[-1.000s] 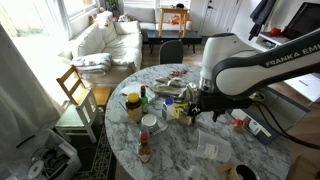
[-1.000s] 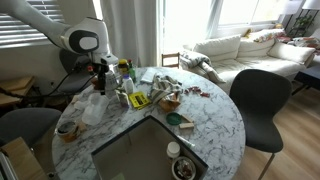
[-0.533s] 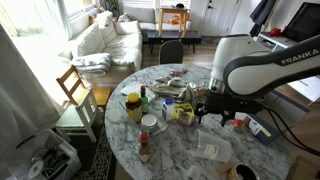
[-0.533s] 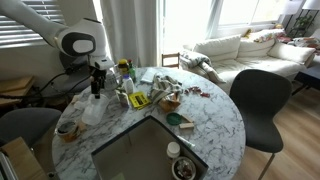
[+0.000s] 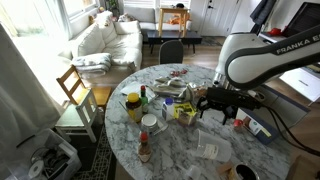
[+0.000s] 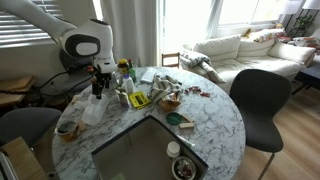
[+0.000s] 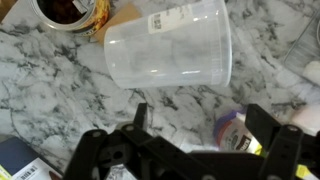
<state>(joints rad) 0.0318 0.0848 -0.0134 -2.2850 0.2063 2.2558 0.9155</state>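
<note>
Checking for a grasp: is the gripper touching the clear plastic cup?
Apart. In the wrist view, a strip of marble table shows between the open gripper and the clear plastic cup lying on its side.

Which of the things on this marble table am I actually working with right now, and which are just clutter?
In hand: pincer, open and empty; clear plastic cup, lying on its side just ahead of it.
Lying about: brown-filled jar; yellow-lidded jar; small bottle; yellow packet.
</note>
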